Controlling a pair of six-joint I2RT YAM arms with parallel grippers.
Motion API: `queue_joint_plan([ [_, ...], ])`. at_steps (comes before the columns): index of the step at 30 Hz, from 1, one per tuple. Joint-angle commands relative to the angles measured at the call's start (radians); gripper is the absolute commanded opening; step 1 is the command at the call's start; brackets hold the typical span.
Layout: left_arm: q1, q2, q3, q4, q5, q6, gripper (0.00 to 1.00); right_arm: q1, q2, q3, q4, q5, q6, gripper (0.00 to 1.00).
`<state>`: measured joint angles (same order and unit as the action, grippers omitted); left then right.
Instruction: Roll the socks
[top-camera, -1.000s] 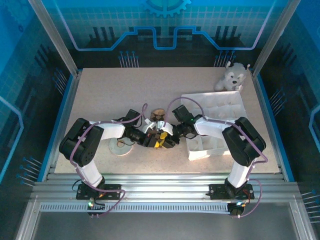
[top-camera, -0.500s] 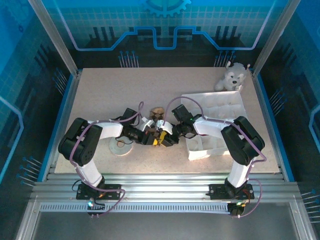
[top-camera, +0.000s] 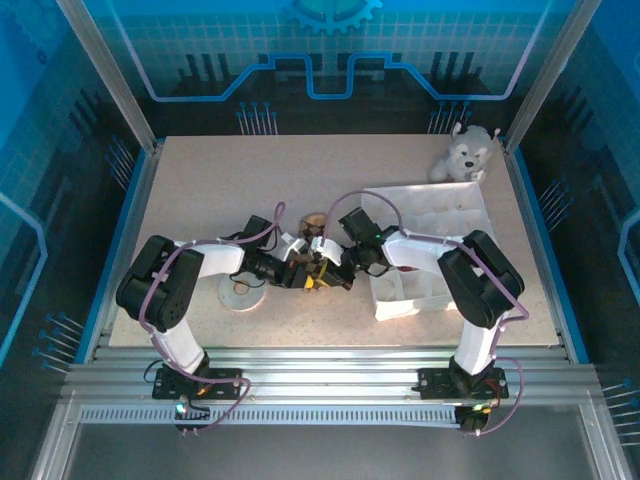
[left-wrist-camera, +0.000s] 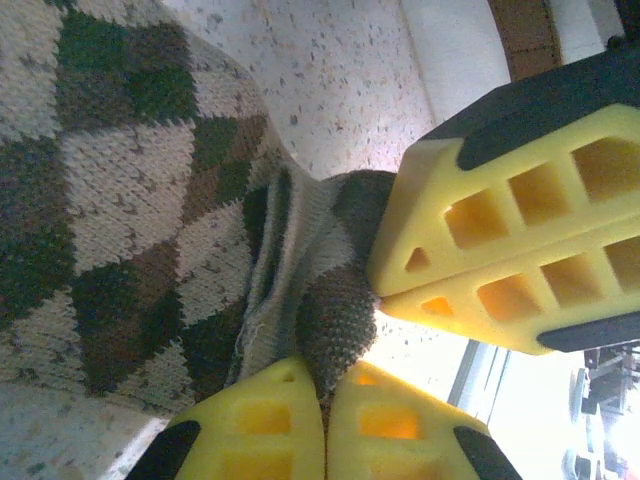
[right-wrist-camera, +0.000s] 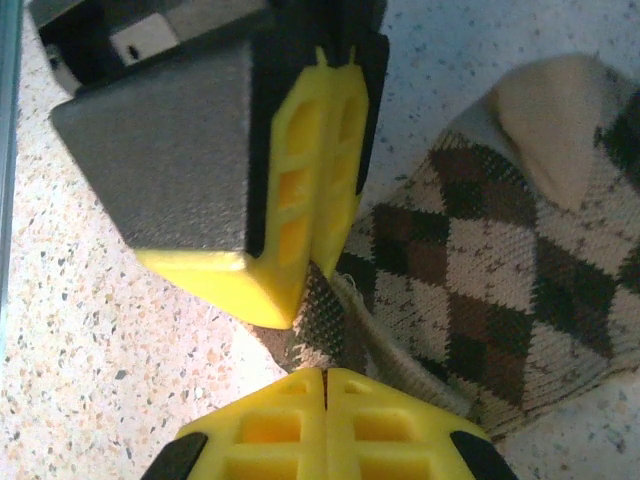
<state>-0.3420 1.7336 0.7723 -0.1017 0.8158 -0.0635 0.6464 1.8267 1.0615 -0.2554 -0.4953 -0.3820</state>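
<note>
A brown-and-tan argyle sock (left-wrist-camera: 120, 190) (right-wrist-camera: 500, 270) lies flat on the speckled table, and a bit of it (top-camera: 316, 224) shows behind the two wrists. Its dark brown cuff (left-wrist-camera: 340, 310) (right-wrist-camera: 335, 320) is bunched up at the sock's edge. My left gripper (left-wrist-camera: 325, 375) (right-wrist-camera: 313, 268) (top-camera: 308, 276) is shut on that cuff. My right gripper (right-wrist-camera: 327, 378) (left-wrist-camera: 385, 290) (top-camera: 332, 268) is shut on the same cuff from the opposite side. The two pairs of yellow fingertips sit almost tip to tip with only the pinched fabric between them.
A white compartment tray (top-camera: 445, 212) lies right of the grippers, under the right arm. A grey-white plush dog (top-camera: 463, 155) sits at the back right corner. A round pale disc (top-camera: 240, 293) lies under the left forearm.
My right gripper has closed its fingers onto the cuff. Both wrists have shifted slightly left; the left gripper has stayed shut on the cuff.
</note>
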Motion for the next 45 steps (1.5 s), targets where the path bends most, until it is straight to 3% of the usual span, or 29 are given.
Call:
queue_joint_plan([
  [1, 0.017, -0.041, -0.025, 0.098, -0.02, -0.053, 0.07, 0.015, 0.068, 0.065, -0.145, 0.039, 0.071, 0.0],
  [9, 0.017, -0.082, -0.08, 0.185, -0.065, -0.079, 0.14, 0.025, 0.181, 0.205, -0.298, 0.141, 0.159, 0.0],
  [23, -0.048, -0.076, -0.169, 0.389, -0.159, -0.144, 0.22, 0.009, 0.274, 0.329, -0.411, 0.166, 0.22, 0.0],
  [31, -0.058, -0.214, -0.225, 0.415, -0.319, -0.114, 0.25, -0.001, 0.323, 0.37, -0.449, 0.202, 0.266, 0.0],
  [41, -0.061, -0.56, -0.246, 0.346, -0.355, 0.197, 0.31, -0.002, 0.368, 0.438, -0.491, 0.187, 0.267, 0.0],
  [43, -0.099, -0.61, -0.247, 0.3, -0.365, 0.365, 0.31, -0.003, 0.368, 0.442, -0.496, 0.186, 0.265, 0.0],
  [45, -0.164, -0.648, -0.231, 0.216, -0.449, 0.548, 0.33, -0.002, 0.368, 0.443, -0.5, 0.184, 0.263, 0.0],
])
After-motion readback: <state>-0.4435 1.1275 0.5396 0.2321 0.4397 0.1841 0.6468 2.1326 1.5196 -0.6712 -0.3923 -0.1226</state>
